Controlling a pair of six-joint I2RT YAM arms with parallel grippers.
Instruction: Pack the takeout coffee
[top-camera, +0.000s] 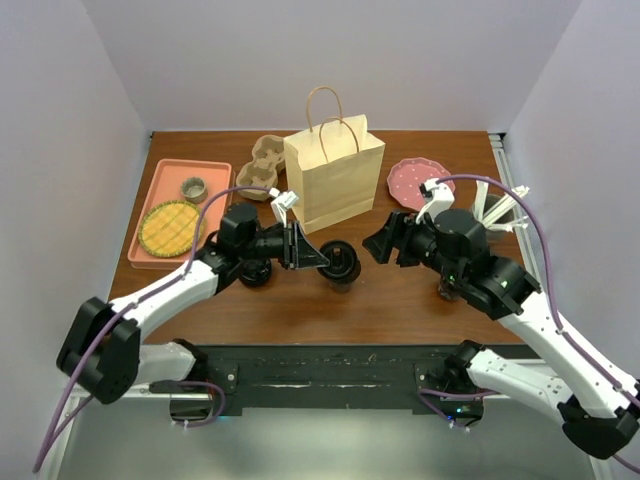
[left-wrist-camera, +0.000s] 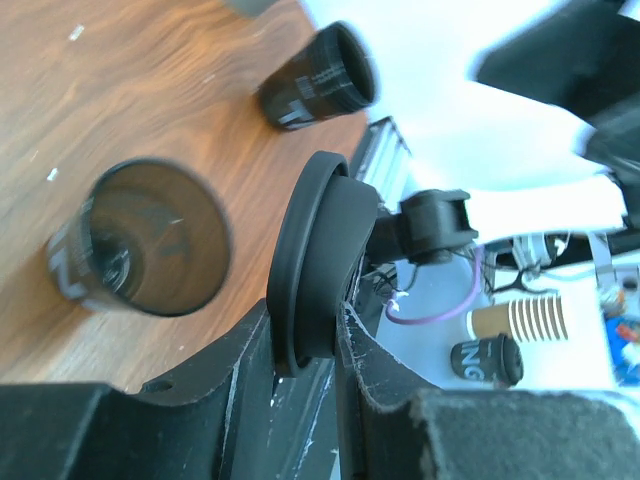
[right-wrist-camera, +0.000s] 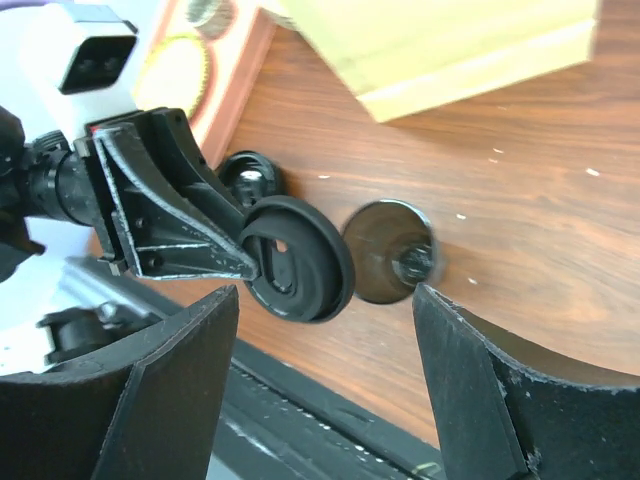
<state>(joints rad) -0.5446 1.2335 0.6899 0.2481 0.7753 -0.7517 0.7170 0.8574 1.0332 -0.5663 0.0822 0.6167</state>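
My left gripper is shut on a black plastic lid, held on edge just left of an open, lidless black coffee cup standing on the table. A second black cup stands under my left arm, lidded. A third lidded cup stands under my right arm. My right gripper is open and empty, just right of the open cup, facing the lid.
A brown paper bag stands upright behind the cups. A tan pulp carrier lies left of it. A pink tray holds a yellow dish and a small bowl. A pink plate and a grey cup of white straws sit at the right.
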